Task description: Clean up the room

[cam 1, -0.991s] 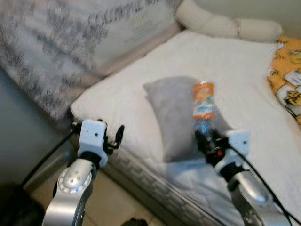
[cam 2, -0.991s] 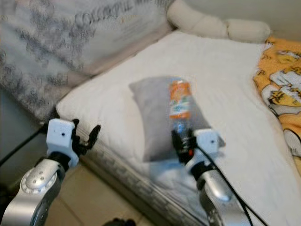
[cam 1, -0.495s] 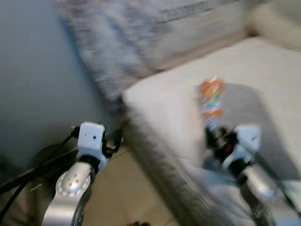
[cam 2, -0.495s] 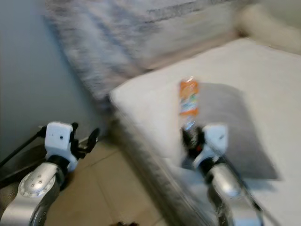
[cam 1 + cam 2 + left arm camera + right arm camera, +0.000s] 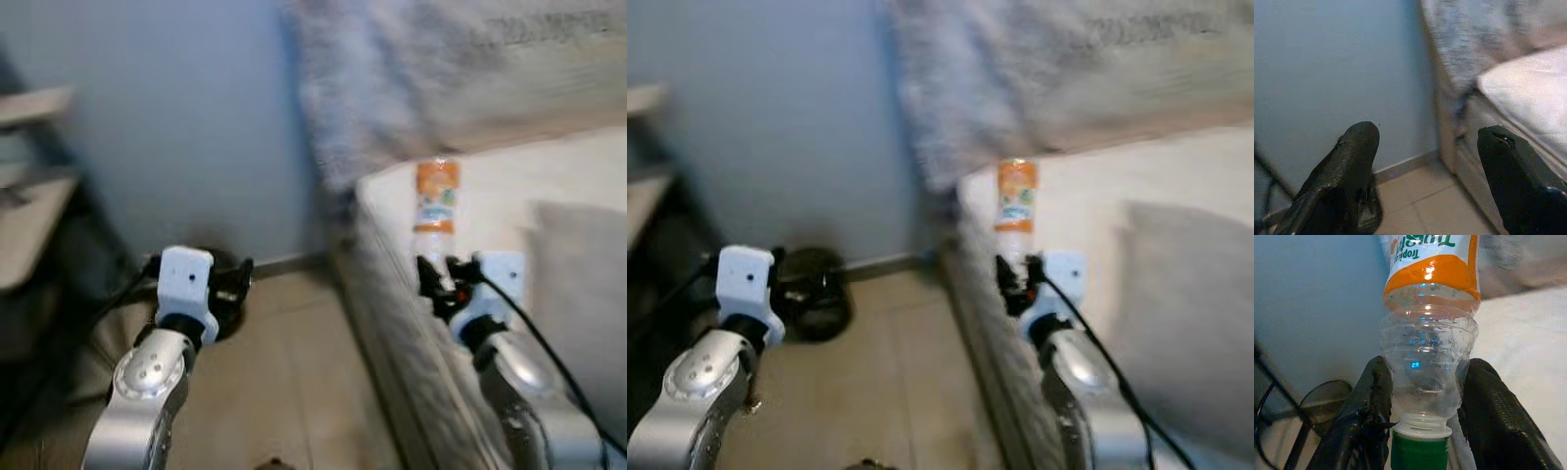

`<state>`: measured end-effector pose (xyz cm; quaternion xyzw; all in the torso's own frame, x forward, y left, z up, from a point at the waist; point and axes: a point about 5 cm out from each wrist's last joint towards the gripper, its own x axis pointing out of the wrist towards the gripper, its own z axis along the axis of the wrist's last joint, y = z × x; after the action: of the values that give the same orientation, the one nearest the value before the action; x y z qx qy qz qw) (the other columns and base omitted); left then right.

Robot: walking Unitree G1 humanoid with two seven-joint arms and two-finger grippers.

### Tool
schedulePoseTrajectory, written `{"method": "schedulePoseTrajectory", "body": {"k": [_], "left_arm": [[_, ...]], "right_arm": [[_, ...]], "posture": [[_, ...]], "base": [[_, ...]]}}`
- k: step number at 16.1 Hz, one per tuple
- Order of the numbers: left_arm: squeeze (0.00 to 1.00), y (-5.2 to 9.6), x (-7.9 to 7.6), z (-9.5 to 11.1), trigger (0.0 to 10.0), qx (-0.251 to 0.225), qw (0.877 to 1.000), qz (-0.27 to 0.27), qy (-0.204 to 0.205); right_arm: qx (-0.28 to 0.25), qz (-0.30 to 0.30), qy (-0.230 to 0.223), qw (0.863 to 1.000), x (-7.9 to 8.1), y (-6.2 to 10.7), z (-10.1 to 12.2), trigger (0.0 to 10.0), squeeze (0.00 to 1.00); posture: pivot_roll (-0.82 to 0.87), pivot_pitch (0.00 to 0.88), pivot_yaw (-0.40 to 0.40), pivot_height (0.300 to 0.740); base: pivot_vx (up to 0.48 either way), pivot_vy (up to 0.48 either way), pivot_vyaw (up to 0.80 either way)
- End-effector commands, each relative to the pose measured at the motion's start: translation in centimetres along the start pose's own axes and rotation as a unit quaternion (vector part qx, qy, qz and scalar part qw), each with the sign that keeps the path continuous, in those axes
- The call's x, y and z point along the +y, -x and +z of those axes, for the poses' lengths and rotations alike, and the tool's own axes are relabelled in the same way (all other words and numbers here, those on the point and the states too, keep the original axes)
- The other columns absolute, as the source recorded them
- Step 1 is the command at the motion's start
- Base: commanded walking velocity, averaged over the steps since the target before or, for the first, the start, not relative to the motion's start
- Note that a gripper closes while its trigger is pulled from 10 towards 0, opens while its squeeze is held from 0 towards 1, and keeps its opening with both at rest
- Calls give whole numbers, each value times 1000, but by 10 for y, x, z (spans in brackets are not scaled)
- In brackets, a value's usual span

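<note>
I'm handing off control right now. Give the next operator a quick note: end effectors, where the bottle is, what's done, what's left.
Right end effector: shut on the plastic bottle, gripping its clear neck just above the green cap, held above the bed edge.
Left end effector: open, holding nothing, over the tiled floor near the blue wall.
Done: bottle is in hand.
Left: carry it to a bin or wherever it belongs and release it. A grey pillow lies on the bed.

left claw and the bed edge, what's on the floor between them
A bare stretch of beige tiled floor, seen in the left eye view. The open left claw hovers above a dark round object; the bed edge lies past it.
</note>
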<state>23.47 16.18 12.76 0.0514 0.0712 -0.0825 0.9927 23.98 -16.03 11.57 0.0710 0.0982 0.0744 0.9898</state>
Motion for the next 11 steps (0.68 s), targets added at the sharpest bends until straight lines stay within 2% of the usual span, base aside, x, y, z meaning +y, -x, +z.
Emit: {"method": "schedulePoseTrajectory", "body": {"k": [1,3,5,7,8,9,10,11], "left_arm": [[0,-1,5,0,10000,3,1000,5,-7],[0,1,6,-2,10000,8,1000,7,-13],[0,2,6,-2,10000,7,1000,10,-5],[0,3,4,-1,10000,7,1000,5,-6],[0,4,4,-1,10000,7,1000,4,-6],[0,4,4,-1,10000,8,1000,4,-5],[0,6,5,-2,10000,9,1000,4,-3],[0,6,5,-2,10000,10,1000,4,-5]], "right_arm": [[0,24,-6,1000,9,-4,0,10000,0],[10,26,-6,1000,11,-6,-5,10000,0],[14,8,14,1000,6,-4,-6,10000,0],[41,-11,47,998,3,-3,-13,10000,0],[38,-9,80,996,4,-3,-15,10000,0],[37,-5,84,996,4,-3,-15,10000,0],[36,-6,65,997,3,-3,-15,10000,0],[36,20,74,996,7,-3,-15,10000,0]], "posture": [[8,0,26,740],[3,0,26,740],[3,0,23,740],[2,0,21,740],[2,0,19,740],[4,0,18,740],[6,0,17,740],[8,0,14,740]], "base": [[0,0,0],[0,0,0],[0,0,0],[0,0,0],[0,0,0],[240,0,0],[262,0,0],[285,0,0]]}}
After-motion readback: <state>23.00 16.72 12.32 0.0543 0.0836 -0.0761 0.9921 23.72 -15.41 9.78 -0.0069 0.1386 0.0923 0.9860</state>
